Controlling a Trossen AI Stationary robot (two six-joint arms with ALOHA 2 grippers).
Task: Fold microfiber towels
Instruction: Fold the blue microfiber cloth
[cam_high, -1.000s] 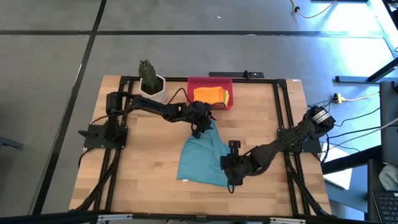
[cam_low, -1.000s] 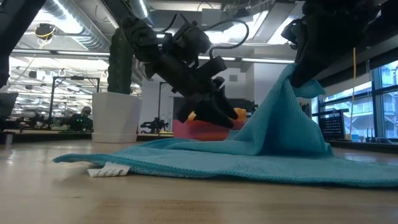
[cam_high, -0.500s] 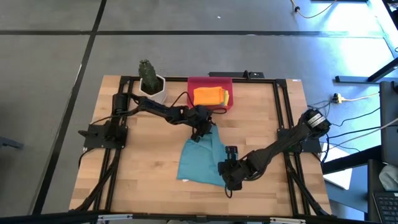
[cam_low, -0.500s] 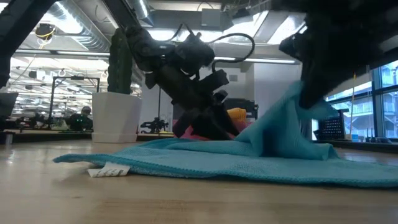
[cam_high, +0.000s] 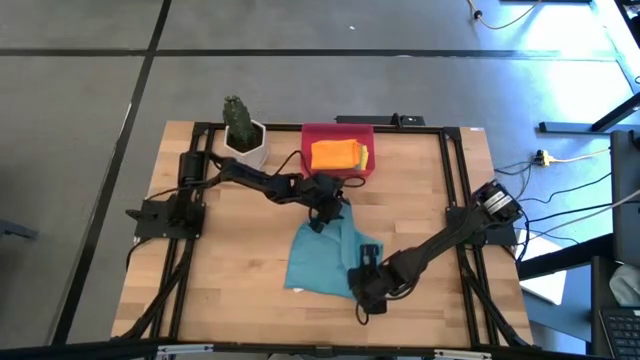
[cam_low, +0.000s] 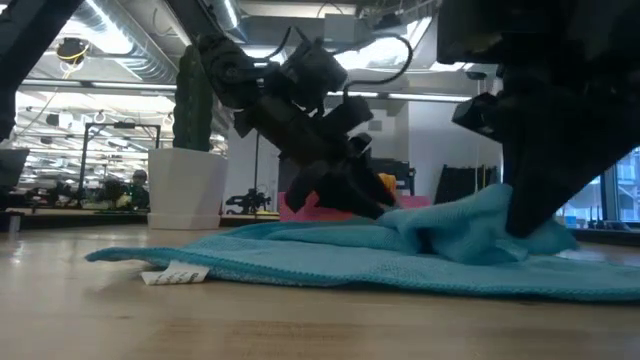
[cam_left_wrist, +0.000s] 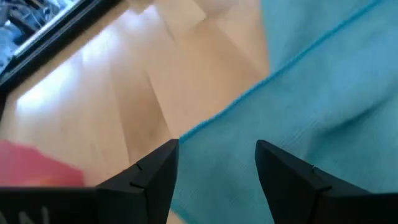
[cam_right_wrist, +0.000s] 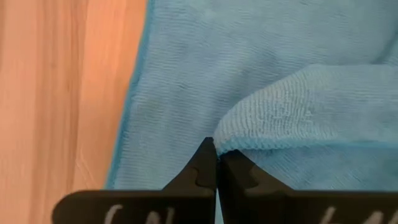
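The right gripper (cam_high: 362, 285), jaws clamped on the teal towel (cam_high: 318, 256), is now lowered close to the counter (cam_high: 240, 250) and shifted toward the front edge. The raised towel peak seen a second ago is flattened into a low fold. The left gripper (cam_high: 322, 218) is tilted steeply.

No readable text, brand, number or sign appears in any view. A small white tag (cam_low: 175, 273) at the near edge of the teal towel (cam_low: 330, 258) carries print too small to make out. Pale marks on the housing beneath the right gripper (cam_right_wrist: 216, 163) are cut off by the frame and cannot be read.
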